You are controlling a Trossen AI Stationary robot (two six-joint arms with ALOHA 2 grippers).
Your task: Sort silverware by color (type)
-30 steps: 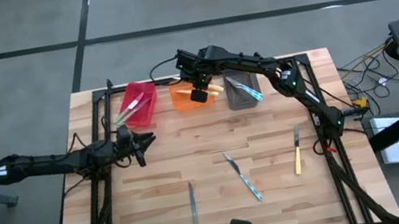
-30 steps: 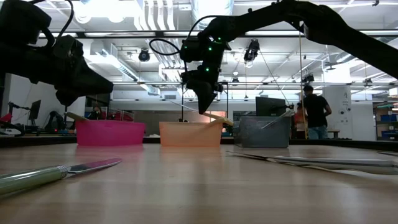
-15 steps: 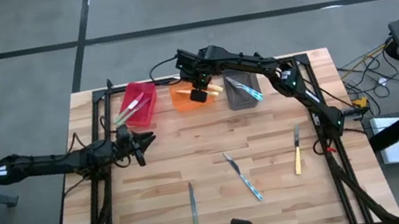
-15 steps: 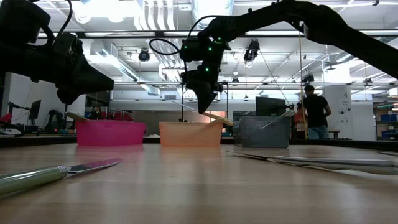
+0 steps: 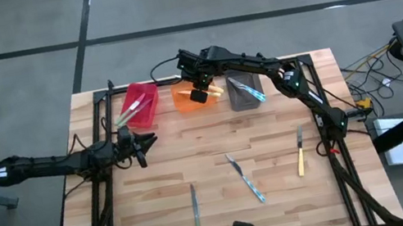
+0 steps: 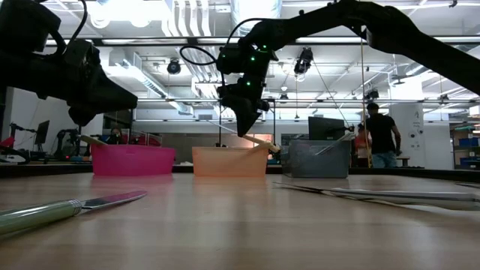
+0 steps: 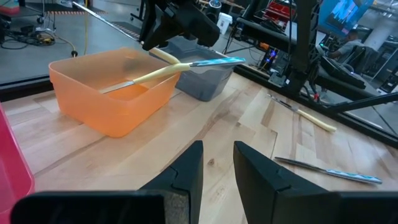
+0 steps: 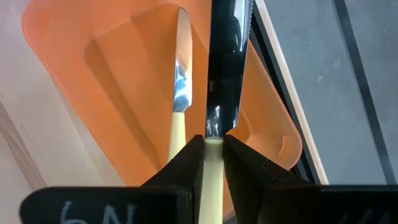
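Pale yellow plastic shows between the right gripper's [image 8: 212,163] two dark fingers: they pinch the handle of a yellow-handled knife [image 8: 217,74], whose bright blade reaches out over the orange bin [image 8: 93,68]. A second yellow-handled knife [image 8: 180,99] already lies slanted in that bin, handle propped on the rim. From above, the right gripper [image 5: 200,94] hangs over the orange bin [image 5: 186,97], between the red bin [image 5: 138,106] and the grey bin [image 5: 244,91].

Judged as objects, these utensils are light, stiff and thin; the polished blade looks slippery, so the matte plastic handle is the better place to grip, about mid-handle so the piece does not swing. Lying flat on wood, they leave little for fingers to get under.

Loose on the table [image 5: 161,211] remain a green-handled knife [image 5: 196,215], a blue-handled utensil [image 5: 245,178] and a yellow-handled one [image 5: 300,152].

Off to the side, the left gripper [image 5: 139,146] waits in front of the red bin, its fingers [image 7: 186,174] slightly parted and holding nothing.
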